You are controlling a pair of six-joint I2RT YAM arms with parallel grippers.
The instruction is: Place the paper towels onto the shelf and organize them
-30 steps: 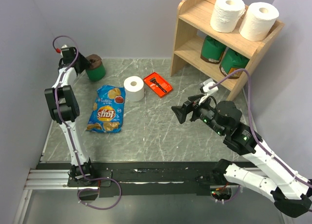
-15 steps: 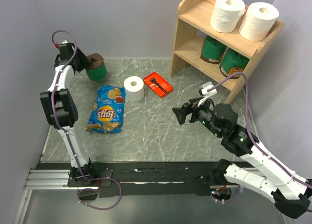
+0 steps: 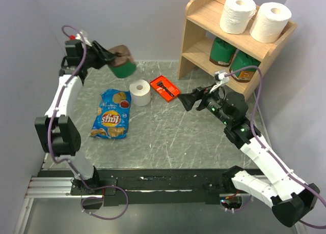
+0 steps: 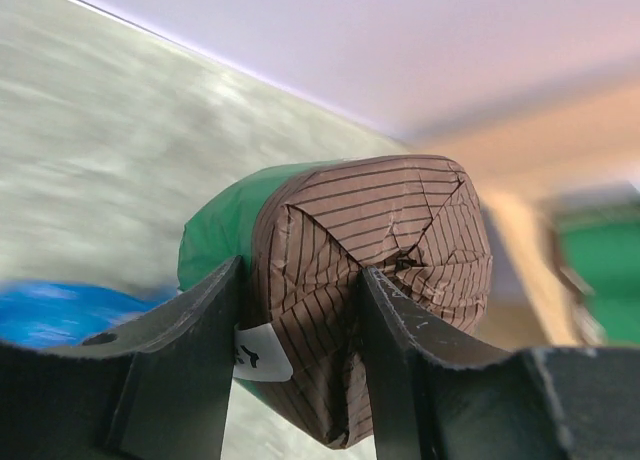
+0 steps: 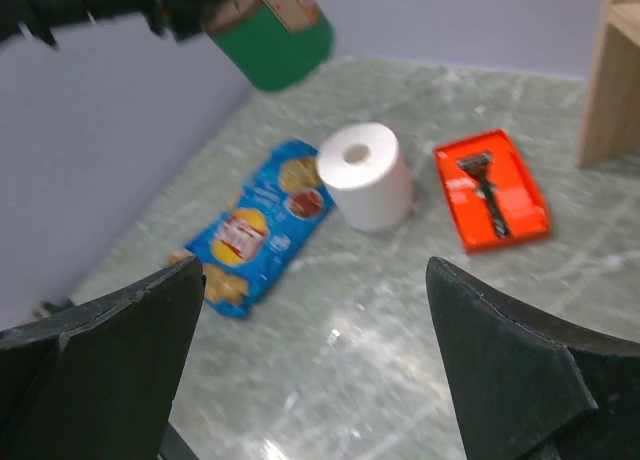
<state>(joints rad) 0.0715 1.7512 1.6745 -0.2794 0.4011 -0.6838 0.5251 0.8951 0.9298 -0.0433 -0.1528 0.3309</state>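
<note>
Two white paper towels (image 3: 237, 13) (image 3: 270, 22) stand on the top tier of the wooden shelf (image 3: 199, 16). A third paper towel (image 3: 140, 92) (image 5: 365, 175) stands upright on the table left of the shelf. My left gripper (image 3: 113, 57) (image 4: 300, 350) is shut on a green canister (image 3: 124, 66) (image 4: 370, 260) by its brown wrapped end, holding it in the air behind and left of that roll. My right gripper (image 3: 186, 101) (image 5: 315, 350) is open and empty, right of the table roll and pointing toward it.
Two more green canisters (image 3: 222, 51) (image 3: 244, 66) sit on the shelf's lower tier. A blue chips bag (image 3: 112, 114) (image 5: 255, 230) lies left of the roll. An orange razor pack (image 3: 164, 87) (image 5: 492, 190) lies between roll and shelf. Walls close in on the left and back.
My left arm has lifted the green canister off the back-left of the table and swung it rightward. My right gripper has moved farther back, still open.
</note>
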